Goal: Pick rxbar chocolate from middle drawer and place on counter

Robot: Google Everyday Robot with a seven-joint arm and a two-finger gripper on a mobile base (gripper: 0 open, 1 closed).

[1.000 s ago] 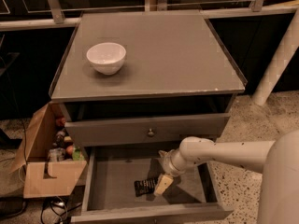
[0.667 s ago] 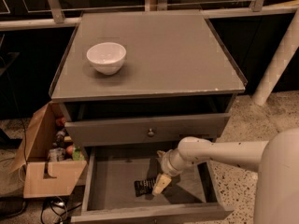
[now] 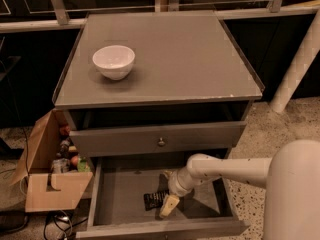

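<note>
The rxbar chocolate (image 3: 154,199), a small flat black bar, lies on the floor of the open middle drawer (image 3: 120,194), near its front. My gripper (image 3: 168,207) reaches down into the drawer from the right. Its pale tip rests right beside the bar's right end, touching or nearly touching it. The counter (image 3: 185,59) above is a flat grey top with a white bowl (image 3: 114,61) at its left.
A grey drawer front with a brass knob (image 3: 161,142) overhangs the back of the open drawer. An open cardboard box (image 3: 50,181) with small items stands on the floor at left. A white post (image 3: 300,59) leans at right. My white arm (image 3: 240,169) crosses the drawer's right side.
The gripper has moved a little down and left, closer to the bar's right end. The bar and the bowl have not moved.
</note>
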